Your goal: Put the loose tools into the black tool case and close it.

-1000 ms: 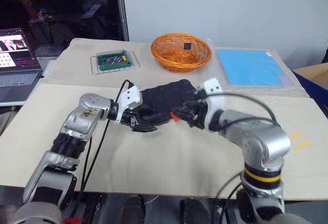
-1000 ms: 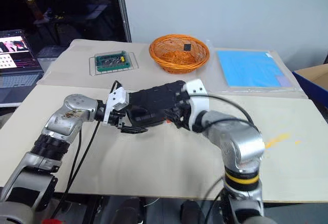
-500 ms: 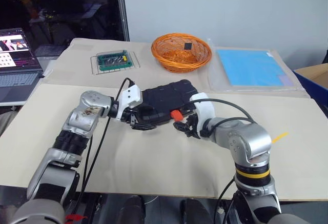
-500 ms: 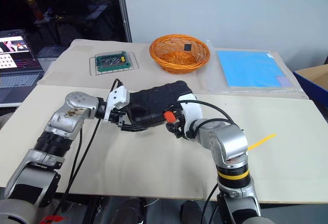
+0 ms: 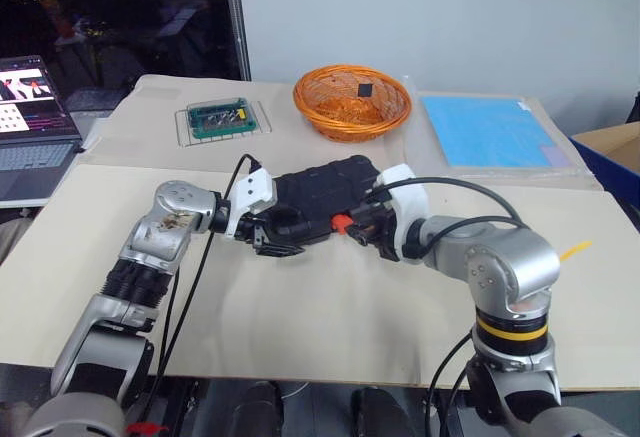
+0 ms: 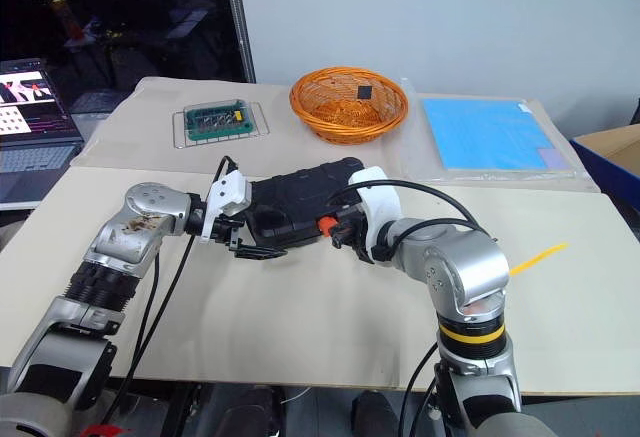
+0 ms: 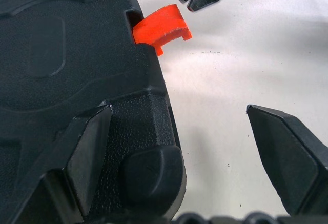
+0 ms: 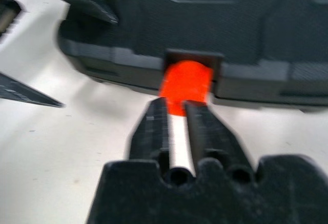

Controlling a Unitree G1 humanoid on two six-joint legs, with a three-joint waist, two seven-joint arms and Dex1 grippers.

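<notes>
1. Half a second before, the right gripper (image 8: 177, 112) had hung back from the case front with its fingers parted; now its two black fingers were pressed together, only a thin sliver between them, and their tips sat right at the orange latch (image 8: 185, 84).
2. A second before, that same forearm had lain across the near right end of the case and partly hidden the latch; now the latch showed clear in the head views.
3. The left gripper (image 7: 195, 126) had kept its place at the case's left end, its jaws spread wide, one finger lying on the lid corner, the other apart over the bare tabletop.
4. The black tool case (image 5: 320, 197) lay closed on the table (image 5: 330, 317), in the middle, between the two grippers. Its shell was moulded plastic with a pebbled grain, raised ribs and rounded corner bumps.
5. The latch was a small tab of bright orange plastic, smooth and curved, jutting from a notch in the case's front edge.
6. The tabletop was covered in pale beige sheeting, matte and flat.
7. Behind the case stood an orange woven basket (image 5: 351, 104), round and open-meshed; to its right lay a flat blue sheet (image 5: 490, 132), to its left a green circuit board (image 5: 223, 117) on a wire rack.
8. Both forearms reached inward, angled down toward the case.
</notes>
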